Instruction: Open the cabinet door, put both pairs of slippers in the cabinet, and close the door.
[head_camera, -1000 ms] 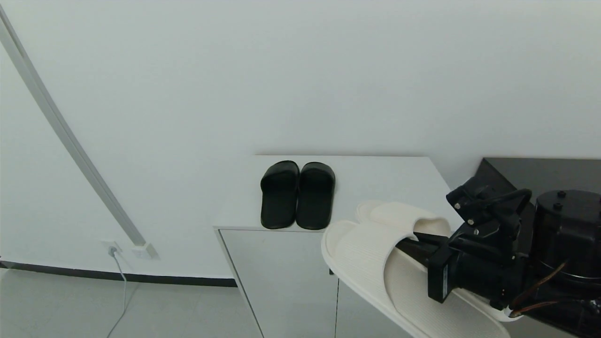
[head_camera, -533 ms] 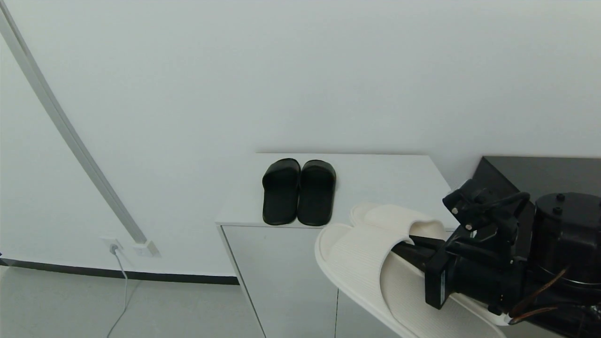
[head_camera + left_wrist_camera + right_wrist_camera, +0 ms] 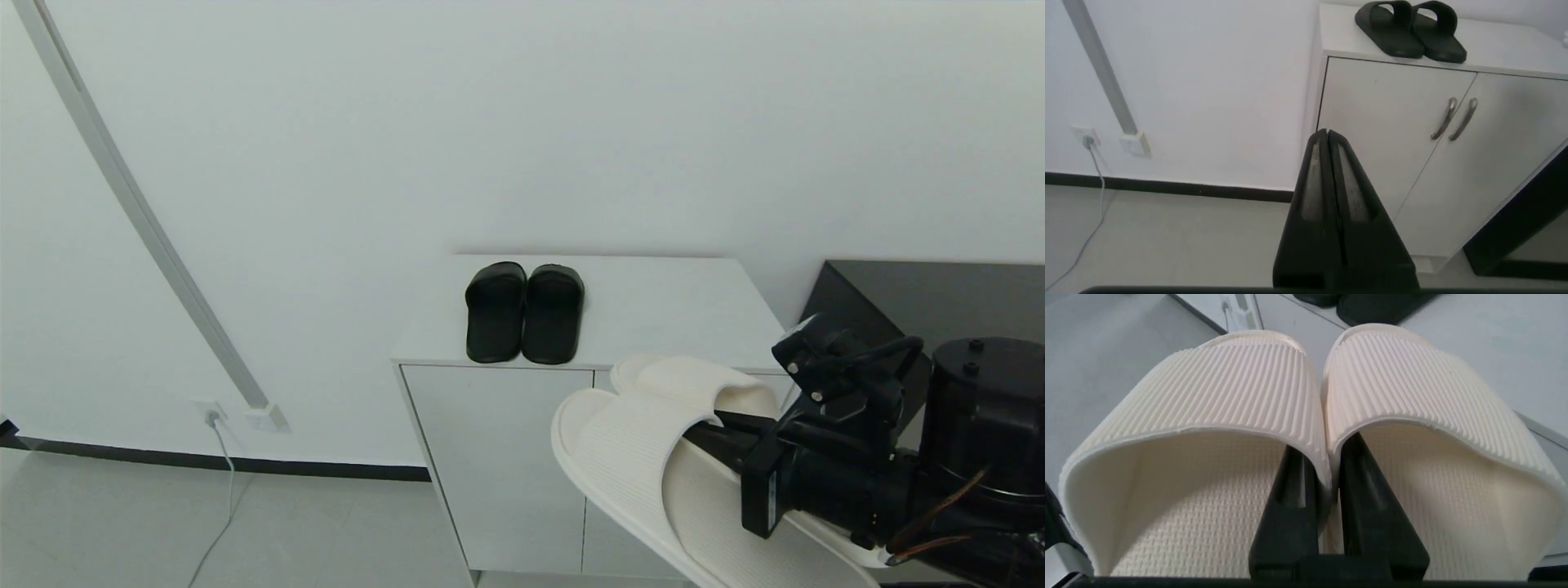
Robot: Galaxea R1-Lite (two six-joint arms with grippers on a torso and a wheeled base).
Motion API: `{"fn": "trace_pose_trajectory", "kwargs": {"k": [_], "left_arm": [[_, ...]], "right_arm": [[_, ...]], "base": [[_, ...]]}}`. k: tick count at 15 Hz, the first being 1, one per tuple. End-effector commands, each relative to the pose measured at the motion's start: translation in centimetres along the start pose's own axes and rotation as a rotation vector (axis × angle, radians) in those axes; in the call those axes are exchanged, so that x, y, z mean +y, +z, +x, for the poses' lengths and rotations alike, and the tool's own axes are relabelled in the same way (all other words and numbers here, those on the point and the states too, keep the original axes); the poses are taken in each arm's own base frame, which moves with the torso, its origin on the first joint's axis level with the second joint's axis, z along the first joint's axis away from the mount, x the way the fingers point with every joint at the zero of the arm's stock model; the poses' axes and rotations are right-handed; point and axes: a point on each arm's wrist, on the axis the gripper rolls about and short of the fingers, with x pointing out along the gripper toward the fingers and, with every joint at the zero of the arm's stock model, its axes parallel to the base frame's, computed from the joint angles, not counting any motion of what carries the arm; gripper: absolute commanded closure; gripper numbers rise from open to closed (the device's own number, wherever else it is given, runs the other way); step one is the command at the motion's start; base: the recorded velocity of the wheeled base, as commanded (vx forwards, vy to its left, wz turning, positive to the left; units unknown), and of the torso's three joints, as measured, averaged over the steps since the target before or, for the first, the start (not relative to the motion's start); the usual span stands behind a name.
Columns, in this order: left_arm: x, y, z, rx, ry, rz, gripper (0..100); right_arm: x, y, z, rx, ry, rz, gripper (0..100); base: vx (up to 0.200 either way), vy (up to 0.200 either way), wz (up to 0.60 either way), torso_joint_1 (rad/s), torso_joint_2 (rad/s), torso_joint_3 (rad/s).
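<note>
White ribbed straps of the two white slippers [image 3: 1241,400] are pinched together between the fingers of the right gripper [image 3: 1327,494], one finger inside each slipper. The pair hangs side by side in the air before the right-hand door of the cabinet [image 3: 498,457], toes toward it. The left gripper [image 3: 1328,188] has its fingers pressed flat together on nothing, low and facing the cabinet front. Both doors are shut, their two handles [image 3: 1454,119] side by side at the middle seam. The black slippers [image 3: 525,313] sit on the cabinet top with heels at its front edge and bare top to their right. A dark unit [image 3: 939,286] closes off the cabinet's right side. Open floor [image 3: 122,531] lies to the left, with a wall socket [image 3: 214,415] and its cable. Since a second ago the whole head view has shifted: the cabinet shows smaller and higher, with its bottom edge in sight, while the grip on the pair looks unchanged.
</note>
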Motion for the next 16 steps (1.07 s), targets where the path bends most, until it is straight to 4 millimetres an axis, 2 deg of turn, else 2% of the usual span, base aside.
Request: {"fn": "trace_pose_trajectory", "kwargs": {"k": [1, 8, 16], "left_arm": [[0.0, 0.01, 0.01, 0.001, 0.002, 0.0, 100], [0.0, 0.01, 0.01, 0.001, 0.002, 0.0, 100], [0.0, 0.01, 0.01, 0.001, 0.002, -0.002, 100]], "right_arm": [[0.02, -0.15, 0.0, 0.006, 0.002, 0.0, 100], [0.01, -0.44, -0.1, 0.01, 0.002, 0.0, 100], [0.15, -0.81, -0.15, 0.017, 0.012, -0.001, 100]], "base": [[0.0, 0.0, 0.0, 0.0, 0.0, 0.0], [0.0, 0.0, 0.0, -0.157, 0.37, 0.205], [0.0, 0.0, 0.0, -0.226, 0.54, 0.308]]}}
